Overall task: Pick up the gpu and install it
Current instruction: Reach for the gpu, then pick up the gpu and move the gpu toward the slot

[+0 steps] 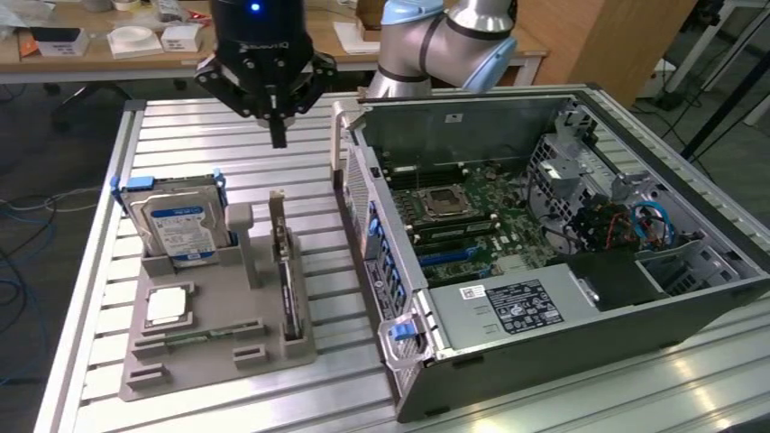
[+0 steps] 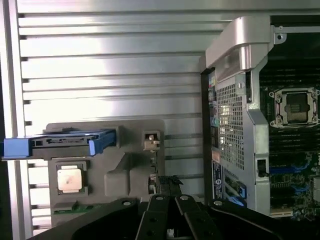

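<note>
The gpu (image 1: pixel 288 298) on edge in grey holder (image 1: pixel 198 365) beside blue-white-labelled hard drive (image 1: pixel 180 227)

The tray (image 1: pixel 223 302) holding the gpu (image 1: pixel 287 271) sits on the surface (image 1: pixel 180 126), at the exterior view's left of the computer case (image 1: pixel 506 338).

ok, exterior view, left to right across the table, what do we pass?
hard drive → gpu → PC case
</note>
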Controlling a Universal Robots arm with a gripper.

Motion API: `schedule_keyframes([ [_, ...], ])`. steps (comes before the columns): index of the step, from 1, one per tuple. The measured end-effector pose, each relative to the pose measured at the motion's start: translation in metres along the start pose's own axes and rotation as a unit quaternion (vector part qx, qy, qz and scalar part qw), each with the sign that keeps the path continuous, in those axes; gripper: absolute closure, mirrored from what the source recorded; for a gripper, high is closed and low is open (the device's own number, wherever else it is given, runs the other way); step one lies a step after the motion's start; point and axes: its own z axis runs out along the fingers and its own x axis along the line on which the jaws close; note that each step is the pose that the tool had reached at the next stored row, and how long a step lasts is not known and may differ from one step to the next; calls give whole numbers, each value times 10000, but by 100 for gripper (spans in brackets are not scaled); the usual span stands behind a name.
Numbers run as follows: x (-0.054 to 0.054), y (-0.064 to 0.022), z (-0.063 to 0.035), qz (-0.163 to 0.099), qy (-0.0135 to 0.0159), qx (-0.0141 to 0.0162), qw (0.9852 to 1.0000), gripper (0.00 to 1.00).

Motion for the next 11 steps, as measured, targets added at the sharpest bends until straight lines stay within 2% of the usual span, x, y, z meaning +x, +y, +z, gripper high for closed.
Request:
schedule_keyframes([
  [2, 83, -6, -3, 0, -1, 0, 10000, 89],
  [11, 90, -6, -4, 0, 0, 0, 10000, 89],
])
